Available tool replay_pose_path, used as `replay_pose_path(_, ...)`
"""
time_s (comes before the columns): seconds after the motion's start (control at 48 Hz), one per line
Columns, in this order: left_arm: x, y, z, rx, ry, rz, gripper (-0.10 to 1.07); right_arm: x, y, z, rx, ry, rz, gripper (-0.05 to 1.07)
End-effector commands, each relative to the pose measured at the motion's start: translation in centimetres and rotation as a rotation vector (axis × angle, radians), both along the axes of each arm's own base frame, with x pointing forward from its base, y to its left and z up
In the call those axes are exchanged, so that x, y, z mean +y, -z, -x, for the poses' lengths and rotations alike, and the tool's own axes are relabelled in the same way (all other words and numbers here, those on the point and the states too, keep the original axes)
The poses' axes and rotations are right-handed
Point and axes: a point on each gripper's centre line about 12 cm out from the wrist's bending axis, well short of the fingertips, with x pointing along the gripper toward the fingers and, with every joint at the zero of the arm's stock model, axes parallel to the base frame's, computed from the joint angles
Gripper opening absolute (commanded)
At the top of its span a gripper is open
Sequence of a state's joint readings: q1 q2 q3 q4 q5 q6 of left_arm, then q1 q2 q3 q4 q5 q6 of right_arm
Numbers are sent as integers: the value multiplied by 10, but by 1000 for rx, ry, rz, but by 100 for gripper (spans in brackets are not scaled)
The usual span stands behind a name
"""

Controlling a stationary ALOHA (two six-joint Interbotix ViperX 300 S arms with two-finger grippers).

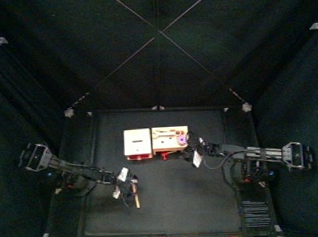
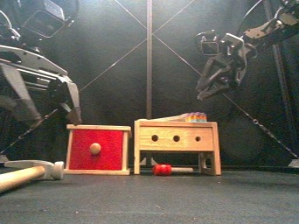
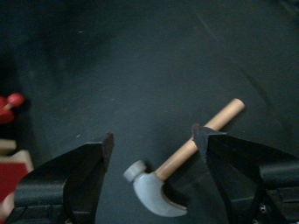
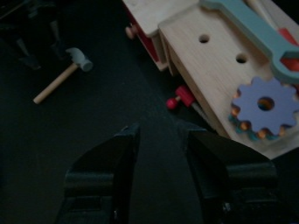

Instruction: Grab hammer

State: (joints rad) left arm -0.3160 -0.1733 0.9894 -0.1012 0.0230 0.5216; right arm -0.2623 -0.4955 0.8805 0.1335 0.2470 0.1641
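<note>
While the left claw (image 3: 158, 162) hovers jaws apart above the hammer (image 3: 181, 157) on the tabletop (image 3: 152, 61), approach step; next: descend, clamp handle.

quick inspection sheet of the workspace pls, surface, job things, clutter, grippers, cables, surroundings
surface: black table, dark and matte, nothing spilled.
job's things: hammer with a grey head and wooden handle, lying flat on the table, ungripped.
clutter: red wooden box; wooden bench with round holes, a blue wrench and a purple gear on top; small red peg underneath.
grippers: left gripper open above the hammer, jaws either side of the handle, not touching; right gripper raised beside the bench, jaws slightly apart, empty.
cables: nothing seen loose on the table.
surroundings: black curtains all round.
</note>
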Motion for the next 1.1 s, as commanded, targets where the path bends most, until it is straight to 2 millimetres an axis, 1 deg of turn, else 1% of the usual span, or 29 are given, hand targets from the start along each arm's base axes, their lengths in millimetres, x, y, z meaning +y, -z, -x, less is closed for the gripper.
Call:
replay_pose_path(0.0,-16,5,-9,89,64,-45,102,0,-8,0,-31,6,11,78)
replay_pose_path(0.188,-22,22,-15,254,90,-103,101,-1,-10,-1,-29,1,34,78)
replay_pose_path(0.354,-22,36,-22,266,119,-148,96,-1,-6,0,-19,1,31,78)
replay_pose_path(0.5,-18,38,-28,252,126,-165,88,1,-3,1,-9,-4,28,78)
replay_pose_path(0.646,-16,35,-30,241,119,-163,71,1,-2,1,-6,-7,33,78)
replay_pose_path(0.729,-14,35,-31,242,113,-162,60,1,-3,1,-7,-8,34,78)
replay_pose_path(0.854,-12,32,-34,229,100,-154,48,1,0,1,0,-7,32,78)
replay_pose_path(0.958,-11,23,-40,198,89,-144,47,1,2,2,6,-8,30,78)
replay_pose_path(1.083,-9,6,-45,148,79,-130,47,2,3,3,8,-10,30,78)
